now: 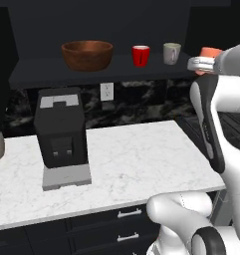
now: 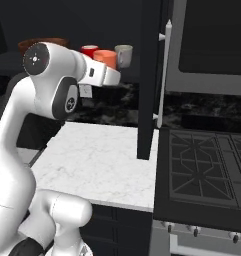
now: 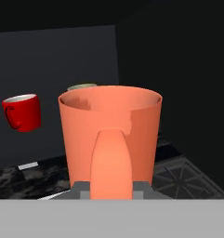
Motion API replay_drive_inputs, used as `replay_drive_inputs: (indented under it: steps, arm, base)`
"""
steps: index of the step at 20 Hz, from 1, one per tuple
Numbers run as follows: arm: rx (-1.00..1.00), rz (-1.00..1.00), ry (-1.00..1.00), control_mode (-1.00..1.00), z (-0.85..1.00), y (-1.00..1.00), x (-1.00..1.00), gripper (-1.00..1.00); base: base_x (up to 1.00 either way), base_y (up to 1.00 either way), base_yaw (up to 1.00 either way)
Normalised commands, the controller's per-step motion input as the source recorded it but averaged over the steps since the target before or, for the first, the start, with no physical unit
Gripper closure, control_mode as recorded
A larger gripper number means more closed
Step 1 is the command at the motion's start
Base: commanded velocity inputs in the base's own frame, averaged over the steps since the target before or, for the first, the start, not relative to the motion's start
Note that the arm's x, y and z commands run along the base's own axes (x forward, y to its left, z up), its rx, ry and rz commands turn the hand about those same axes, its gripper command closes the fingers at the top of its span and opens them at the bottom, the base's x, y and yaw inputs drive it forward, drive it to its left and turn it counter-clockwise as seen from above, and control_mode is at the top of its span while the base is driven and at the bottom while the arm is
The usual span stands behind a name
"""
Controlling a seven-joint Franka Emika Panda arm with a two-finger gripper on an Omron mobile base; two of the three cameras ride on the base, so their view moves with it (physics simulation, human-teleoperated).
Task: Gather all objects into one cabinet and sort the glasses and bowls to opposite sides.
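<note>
Rendered kitchen, white marble table [image 1: 136, 164], black drawers [image 1: 126, 215] beneath, coffee machine [image 1: 60, 130], gas stove [image 2: 207, 165], dark wall cabinet [image 1: 91, 69], wall socket [image 1: 107, 91]

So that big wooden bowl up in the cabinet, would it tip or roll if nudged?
Probably not. The wooden bowl is wide and low and sits upright on the shelf, so a nudge would likely slide it. It looks thick-walled, so probably stiff and heavier than the red cup.
</note>
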Motion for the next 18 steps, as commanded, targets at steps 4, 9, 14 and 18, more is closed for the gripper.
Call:
replay_drive_inputs:
  steps: [4, 9, 14, 18]
  arm:
    - [0.0, 0.0, 0.0, -1.0, 0.0, 0.0, 0.51, 1.0]
    - [0.0, 0.0, 0.0, -1.0, -0.03, -0.01, 0.51, 1.0]
    - [0.0, 0.0, 0.02, -1.0, -0.19, -0.11, 0.28, 1.0]
    - [0.0, 0.0, 0.02, -1.0, -0.19, -0.09, 0.24, 1.0]
  base:
    - [0.0, 0.0, 0.0]
    - [0.0, 0.0, 0.0]
    - [0.0, 0.0, 0.0]
    - [0.0, 0.0, 0.0]
